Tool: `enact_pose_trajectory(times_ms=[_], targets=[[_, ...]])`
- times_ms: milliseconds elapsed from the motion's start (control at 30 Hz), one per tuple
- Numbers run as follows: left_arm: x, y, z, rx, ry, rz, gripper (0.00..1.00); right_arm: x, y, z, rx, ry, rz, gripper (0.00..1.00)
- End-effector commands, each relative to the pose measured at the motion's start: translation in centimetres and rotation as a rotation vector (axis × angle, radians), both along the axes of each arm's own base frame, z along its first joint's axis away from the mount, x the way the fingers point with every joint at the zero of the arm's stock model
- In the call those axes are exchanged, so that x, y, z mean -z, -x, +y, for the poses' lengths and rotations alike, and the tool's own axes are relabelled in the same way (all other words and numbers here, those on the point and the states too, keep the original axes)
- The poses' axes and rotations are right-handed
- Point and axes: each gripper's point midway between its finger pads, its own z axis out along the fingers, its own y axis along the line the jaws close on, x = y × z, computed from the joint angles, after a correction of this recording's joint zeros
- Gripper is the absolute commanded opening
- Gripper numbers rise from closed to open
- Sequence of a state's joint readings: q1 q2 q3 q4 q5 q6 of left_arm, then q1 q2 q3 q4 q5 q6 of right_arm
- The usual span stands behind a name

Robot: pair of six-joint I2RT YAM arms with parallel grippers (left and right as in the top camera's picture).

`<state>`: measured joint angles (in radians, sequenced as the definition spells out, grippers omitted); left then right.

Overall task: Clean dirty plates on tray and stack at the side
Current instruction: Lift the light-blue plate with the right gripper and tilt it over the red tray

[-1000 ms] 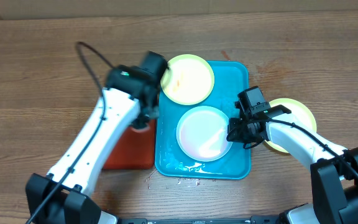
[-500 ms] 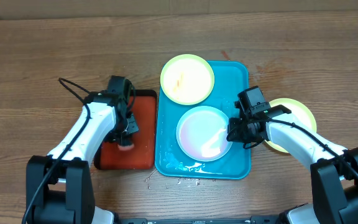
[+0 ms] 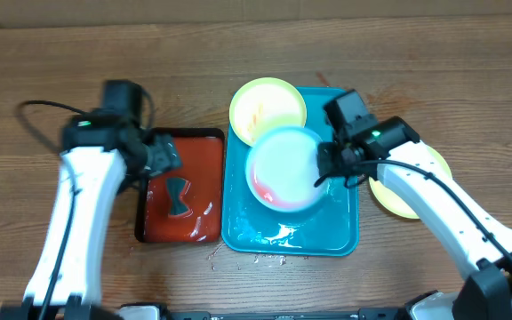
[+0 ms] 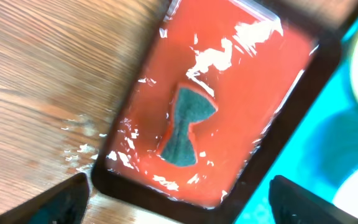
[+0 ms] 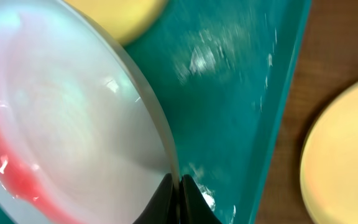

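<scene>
My right gripper (image 3: 327,165) is shut on the right rim of the light blue-white plate (image 3: 283,167), holding it tilted above the turquoise tray (image 3: 338,233). Pink-red liquid pools at the plate's low left side (image 5: 17,168). In the right wrist view the fingertips (image 5: 178,186) pinch the thin rim. A yellow-green plate (image 3: 268,110) with orange smears lies on the tray's far left corner. Another yellow-green plate (image 3: 413,194) rests on the table right of the tray, partly under my right arm. My left gripper (image 4: 179,208) stands open above the red tray (image 4: 260,81), with nothing in it.
A dark green, hourglass-shaped sponge (image 3: 178,197) lies on the wet red tray (image 3: 199,151) with its black rim, directly left of the turquoise tray. Water drops glisten on the table (image 3: 254,260) at the tray's front edge. A cable loops behind my left arm.
My left gripper opened and left the sponge on the red tray, then moved left. My right gripper lifted and tilted the blue-white plate, shifting it toward the far left.
</scene>
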<state>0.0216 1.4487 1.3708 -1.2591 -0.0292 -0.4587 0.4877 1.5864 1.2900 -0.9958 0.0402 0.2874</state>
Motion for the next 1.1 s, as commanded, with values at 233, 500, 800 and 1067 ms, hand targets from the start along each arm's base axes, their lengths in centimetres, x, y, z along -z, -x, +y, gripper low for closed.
enact_pose_trajectory(times_ms=[233, 500, 800, 1067], targets=[[-10.3, 1.8, 1.5, -0.046, -0.013, -0.247, 1.00, -7.7, -1.0, 10.9, -0.205, 0.053, -0.476, 0.04], [-11.9, 2.9, 1.9, -0.057, -0.042, -0.302, 1.00, -8.2, -0.6, 14.6, -0.187, 0.189, -0.680, 0.04], [-11.2, 3.1, 2.0, -0.060, -0.048, -0.264, 1.00, -11.3, 1.2, 15.4, -0.116, 0.293, -0.874, 0.04], [-11.0, 2.9, 2.0, -0.060, -0.048, -0.259, 1.00, -13.2, 3.3, 15.7, -0.088, 0.358, -0.978, 0.04]])
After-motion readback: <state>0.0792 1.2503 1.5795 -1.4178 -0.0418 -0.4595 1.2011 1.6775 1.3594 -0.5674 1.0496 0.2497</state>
